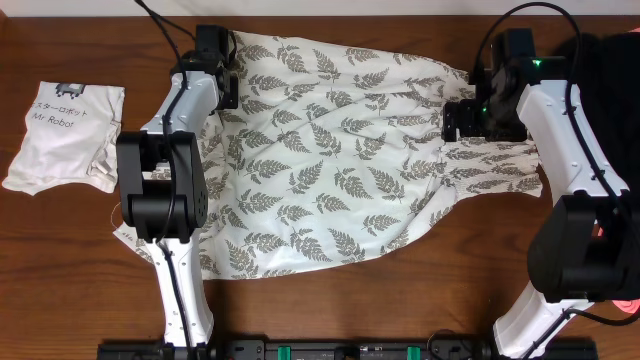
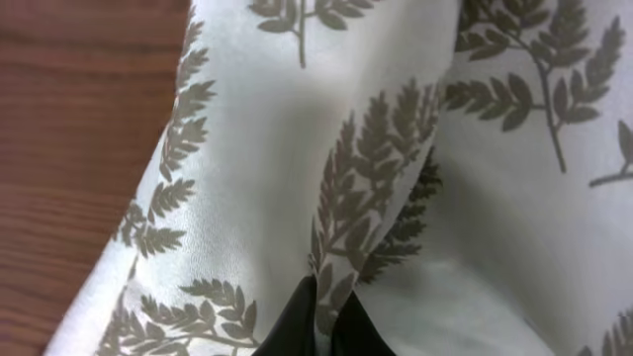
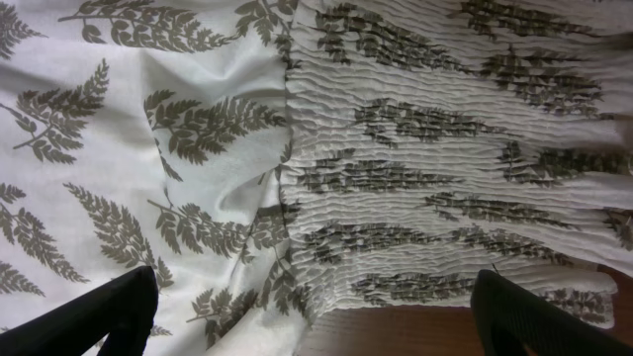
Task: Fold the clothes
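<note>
The clothes (image 1: 340, 160), a long white garment with grey fern leaves, lie spread flat across the middle of the table. My left gripper (image 1: 222, 68) is at the far left corner of the clothes and is shut on a pinched fold of the fabric (image 2: 321, 297). My right gripper (image 1: 462, 118) hovers over the smocked right end of the clothes (image 3: 435, 168). It is open, its black fingers (image 3: 109, 316) wide apart, with nothing between them.
A white shirt printed "Mr Robot" (image 1: 65, 135) lies at the table's left side. A black garment (image 1: 610, 60) sits at the far right edge, with something pink (image 1: 625, 305) below it. Bare wood table (image 2: 69, 148) shows beside the clothes.
</note>
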Available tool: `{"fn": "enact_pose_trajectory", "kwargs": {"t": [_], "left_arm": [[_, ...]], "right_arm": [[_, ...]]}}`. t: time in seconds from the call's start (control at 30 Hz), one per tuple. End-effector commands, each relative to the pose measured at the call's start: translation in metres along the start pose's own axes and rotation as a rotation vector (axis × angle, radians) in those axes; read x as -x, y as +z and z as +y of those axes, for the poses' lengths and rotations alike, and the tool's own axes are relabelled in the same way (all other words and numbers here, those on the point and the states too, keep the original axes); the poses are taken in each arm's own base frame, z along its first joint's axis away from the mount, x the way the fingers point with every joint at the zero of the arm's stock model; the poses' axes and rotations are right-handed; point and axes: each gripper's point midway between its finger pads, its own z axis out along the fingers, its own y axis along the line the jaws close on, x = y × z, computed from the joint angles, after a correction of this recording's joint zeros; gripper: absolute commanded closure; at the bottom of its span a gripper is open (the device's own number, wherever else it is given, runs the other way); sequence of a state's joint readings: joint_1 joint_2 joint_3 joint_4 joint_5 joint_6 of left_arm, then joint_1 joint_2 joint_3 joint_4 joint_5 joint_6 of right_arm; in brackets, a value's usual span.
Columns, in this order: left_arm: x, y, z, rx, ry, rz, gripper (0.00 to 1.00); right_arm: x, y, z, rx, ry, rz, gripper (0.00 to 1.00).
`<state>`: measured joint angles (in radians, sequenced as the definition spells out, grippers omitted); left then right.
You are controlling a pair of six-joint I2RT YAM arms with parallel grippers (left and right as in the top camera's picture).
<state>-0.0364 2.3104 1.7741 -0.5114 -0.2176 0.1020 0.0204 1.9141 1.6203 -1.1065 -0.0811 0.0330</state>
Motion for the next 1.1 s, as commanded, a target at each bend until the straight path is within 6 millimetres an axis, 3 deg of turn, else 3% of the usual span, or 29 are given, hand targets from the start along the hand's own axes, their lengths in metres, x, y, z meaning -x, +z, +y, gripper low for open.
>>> {"fn": "enact_pose_trajectory", "kwargs": {"t": [0.0, 0.1, 0.33, 0.73, 0.9, 0.97, 1.07], "left_arm": [[0.004, -0.003, 0.02, 0.109, 0.11, -0.01, 0.94], [0.014, -0.012, 0.038, 0.203, 0.135, -0.035, 0.94], [0.033, -0.022, 0.055, 0.286, 0.22, -0.09, 0.94], [0.058, -0.025, 0.116, 0.411, 0.12, -0.192, 0.94], [0.07, -0.019, 0.135, 0.346, 0.068, -0.269, 0.93], [0.075, -0.017, 0.138, 0.308, 0.055, -0.303, 0.87], [0.084, -0.015, 0.141, 0.251, 0.043, -0.359, 0.54]], "right_arm": [[-0.001, 0.001, -0.002, -0.006, -0.011, 0.006, 0.01], [-0.001, 0.001, -0.002, -0.006, -0.011, 0.006, 0.01], [-0.001, 0.001, -0.002, -0.005, -0.012, 0.005, 0.01], [-0.001, 0.001, -0.002, -0.005, -0.012, 0.005, 0.01], [-0.001, 0.001, -0.002, -0.005, -0.012, 0.006, 0.01], [-0.001, 0.001, -0.002, -0.006, -0.012, 0.006, 0.01], [-0.001, 0.001, -0.002, -0.005, -0.012, 0.005, 0.01]]}}
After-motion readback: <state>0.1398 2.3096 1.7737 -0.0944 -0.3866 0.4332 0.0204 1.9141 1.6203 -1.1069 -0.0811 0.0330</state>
